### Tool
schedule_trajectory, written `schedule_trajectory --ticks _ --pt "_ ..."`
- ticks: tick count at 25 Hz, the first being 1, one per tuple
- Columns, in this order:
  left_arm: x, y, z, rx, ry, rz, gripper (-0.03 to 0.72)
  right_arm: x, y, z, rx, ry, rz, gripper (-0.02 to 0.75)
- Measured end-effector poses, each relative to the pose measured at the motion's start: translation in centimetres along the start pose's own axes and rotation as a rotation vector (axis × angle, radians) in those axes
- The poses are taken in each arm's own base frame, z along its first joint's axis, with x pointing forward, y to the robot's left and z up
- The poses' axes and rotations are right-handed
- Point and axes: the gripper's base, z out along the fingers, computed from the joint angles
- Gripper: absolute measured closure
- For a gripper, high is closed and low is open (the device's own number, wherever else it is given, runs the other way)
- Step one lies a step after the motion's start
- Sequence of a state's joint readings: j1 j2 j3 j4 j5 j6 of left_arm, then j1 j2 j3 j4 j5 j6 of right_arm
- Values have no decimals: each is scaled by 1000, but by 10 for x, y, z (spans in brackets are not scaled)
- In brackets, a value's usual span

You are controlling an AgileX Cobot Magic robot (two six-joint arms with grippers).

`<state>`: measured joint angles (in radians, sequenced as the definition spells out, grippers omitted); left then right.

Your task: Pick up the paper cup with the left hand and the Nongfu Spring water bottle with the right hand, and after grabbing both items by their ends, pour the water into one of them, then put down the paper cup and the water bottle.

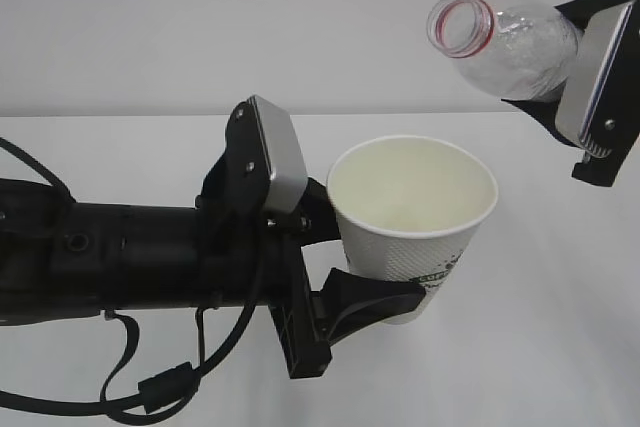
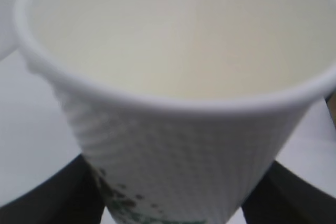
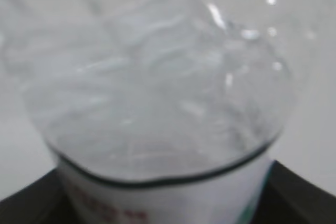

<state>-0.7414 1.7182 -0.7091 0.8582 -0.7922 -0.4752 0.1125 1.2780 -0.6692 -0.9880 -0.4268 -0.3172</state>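
Note:
The white paper cup (image 1: 412, 222) hangs in the air at the middle, mouth up and tilted a little, its cream inside looking dry. My left gripper (image 1: 370, 262) is shut on its lower wall, black jaws on both sides. In the left wrist view the paper cup (image 2: 178, 129) fills the frame, with a dark finger (image 2: 47, 198) at each bottom corner. The Nongfu Spring water bottle (image 1: 505, 42) is held high at the upper right, lying tilted, its open red-ringed mouth pointing left above the cup. My right gripper (image 1: 560, 77) is shut on its body. The bottle's clear shoulder (image 3: 157, 93) fills the right wrist view. No water is visible.
A white table (image 1: 560, 327) spreads below both arms, against a plain pale wall (image 1: 200, 27). Black cables (image 1: 150, 387) trail from the left arm at the lower left.

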Motion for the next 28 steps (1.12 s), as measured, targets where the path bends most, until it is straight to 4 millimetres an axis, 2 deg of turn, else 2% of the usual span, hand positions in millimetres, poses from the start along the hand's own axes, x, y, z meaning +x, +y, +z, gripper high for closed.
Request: schedule_trajectory --ticks 15,21,28 --pt "0 0 0 5 2 5 172 0 0 0 2 1 -113 215" --pt "0 0 0 5 2 5 172 -2 -9 1 28 -4 -139 215" --pt "0 0 0 5 2 5 174 -2 -8 1 27 -4 -180 215"
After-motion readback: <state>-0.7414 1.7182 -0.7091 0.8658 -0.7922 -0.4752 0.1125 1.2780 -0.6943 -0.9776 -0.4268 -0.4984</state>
